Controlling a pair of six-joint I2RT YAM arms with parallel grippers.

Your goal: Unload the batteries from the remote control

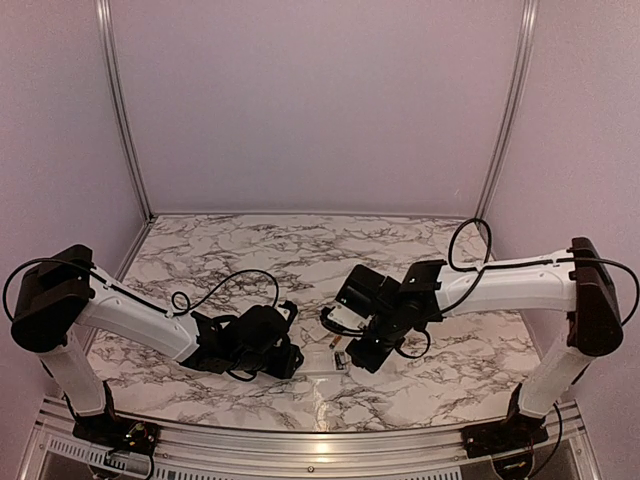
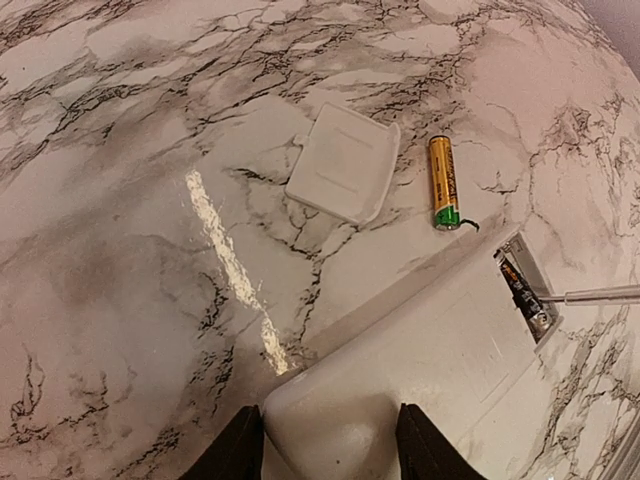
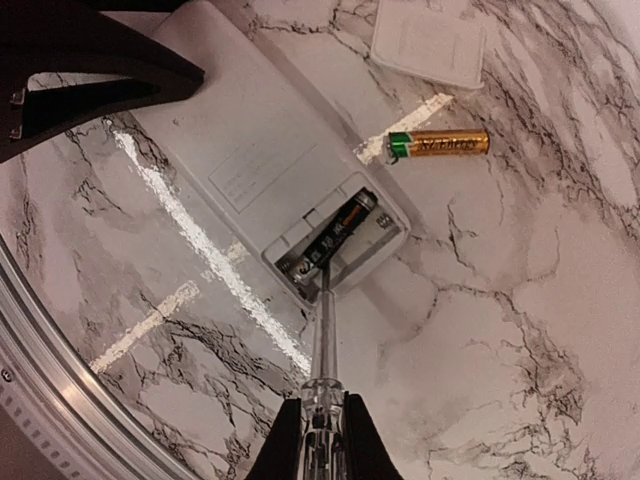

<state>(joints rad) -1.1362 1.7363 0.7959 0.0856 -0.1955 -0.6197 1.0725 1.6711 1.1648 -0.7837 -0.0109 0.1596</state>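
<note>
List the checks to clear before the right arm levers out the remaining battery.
1. White flat plastic remote control clamped in left gripper: ok.
2. Detached white plastic back panel lies apart on marble table: ok.
3. Short cylindrical gold-orange battery out, clear of the compartment: ok.
4. Clear-handled, metal-shafted tool held in right gripper, tip at small dark battery: ok.
5. Dark battery freed: not ok, it sits in the compartment.
6. Tip under the battery or merely against it: cannot tell.
</note>
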